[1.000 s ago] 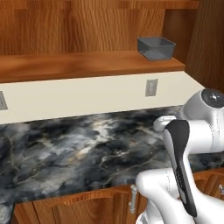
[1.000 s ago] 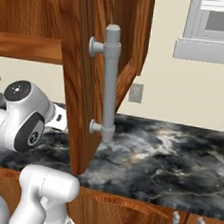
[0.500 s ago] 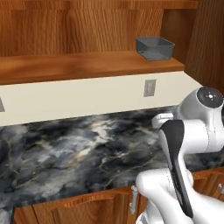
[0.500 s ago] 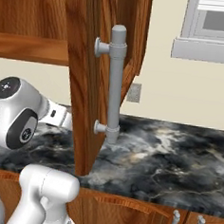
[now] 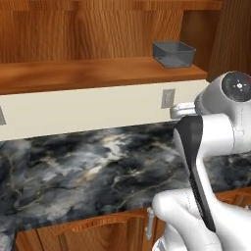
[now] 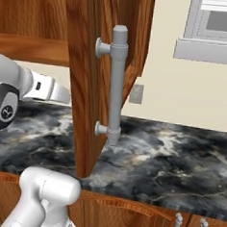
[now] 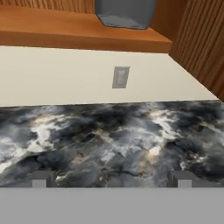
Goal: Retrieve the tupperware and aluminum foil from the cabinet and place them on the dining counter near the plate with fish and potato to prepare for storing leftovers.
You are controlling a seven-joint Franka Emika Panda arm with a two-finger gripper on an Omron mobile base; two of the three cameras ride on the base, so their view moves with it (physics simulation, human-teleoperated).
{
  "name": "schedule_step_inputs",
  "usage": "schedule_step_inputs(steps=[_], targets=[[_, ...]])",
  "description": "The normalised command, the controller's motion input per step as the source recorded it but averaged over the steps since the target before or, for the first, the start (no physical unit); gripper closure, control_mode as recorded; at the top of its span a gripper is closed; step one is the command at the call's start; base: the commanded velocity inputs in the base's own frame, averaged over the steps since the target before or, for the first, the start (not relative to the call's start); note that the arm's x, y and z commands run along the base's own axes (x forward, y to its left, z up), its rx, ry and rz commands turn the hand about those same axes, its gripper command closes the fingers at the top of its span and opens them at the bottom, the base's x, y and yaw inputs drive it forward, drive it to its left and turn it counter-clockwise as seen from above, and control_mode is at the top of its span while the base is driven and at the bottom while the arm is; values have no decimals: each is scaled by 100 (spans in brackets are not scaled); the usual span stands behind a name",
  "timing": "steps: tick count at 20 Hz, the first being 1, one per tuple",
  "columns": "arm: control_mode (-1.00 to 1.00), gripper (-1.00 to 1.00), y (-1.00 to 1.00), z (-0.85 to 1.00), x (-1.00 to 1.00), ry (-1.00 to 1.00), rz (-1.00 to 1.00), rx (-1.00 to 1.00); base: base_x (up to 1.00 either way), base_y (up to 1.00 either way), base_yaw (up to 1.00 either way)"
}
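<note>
Reddish-brown wood forms one cabinet, its door open with one silver bar handle. Below we see one marbled counter and wall outlets. One grey tupperware sits at the shelf's right end. We hold the arm folded above the counter; the hand is spread wide, gripping nothing.

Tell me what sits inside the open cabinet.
The grey tupperware stands on the cabinet shelf, near its right end. The shelf to its left looks bare. Anything higher up is out of frame.
</note>
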Motion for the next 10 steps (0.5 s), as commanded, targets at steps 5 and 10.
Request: schedule_step_inputs(steps=[5,10], targets=[[-100,-100,0,66,11,-22,0,-9,0,0,0],[-100,-100,0,49,27,-22,0,-9,0,0,0]])
